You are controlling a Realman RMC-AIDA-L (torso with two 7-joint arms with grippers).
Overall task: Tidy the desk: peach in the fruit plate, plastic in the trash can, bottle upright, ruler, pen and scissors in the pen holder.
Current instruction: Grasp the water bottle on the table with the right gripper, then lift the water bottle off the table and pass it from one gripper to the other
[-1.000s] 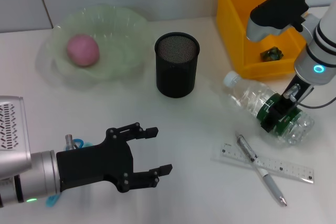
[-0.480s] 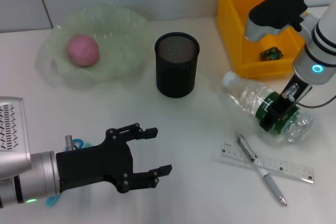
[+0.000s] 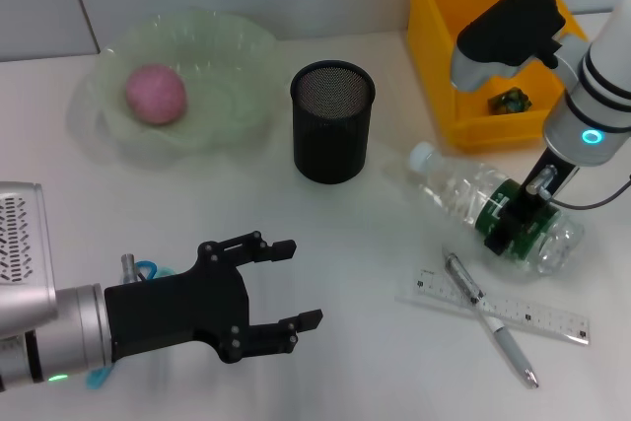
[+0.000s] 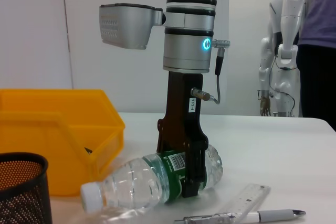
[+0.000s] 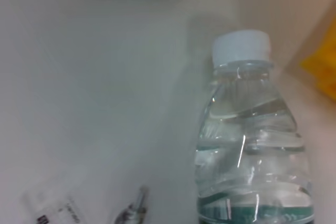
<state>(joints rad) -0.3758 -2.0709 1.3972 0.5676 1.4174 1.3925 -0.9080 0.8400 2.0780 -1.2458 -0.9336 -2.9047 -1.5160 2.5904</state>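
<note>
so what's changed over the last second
The right gripper, open around the bottle, has dragged it a little toward the pen holder, its cap end starting to lift. The left gripper stays open and parked; the peach, ruler and pen haven't moved.

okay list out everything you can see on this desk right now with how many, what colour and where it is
peach: one, pink, inside the fruit plate
fruit plate: one, pale green translucent, far left of the desk
pen holder: one, black mesh, upright at the desk's centre
trash can: one, yellow bin, far right
plastic scrap: one, dark green, inside the trash can
bottle: one, clear with green label and white cap, lying on its side before the trash can
ruler: one, clear, flat at near right
pen: one, silver, lying across the ruler
scissors: blue handles showing behind the left gripper
right gripper: black, open around the bottle's label
left gripper: black, fingers spread, near left
</note>
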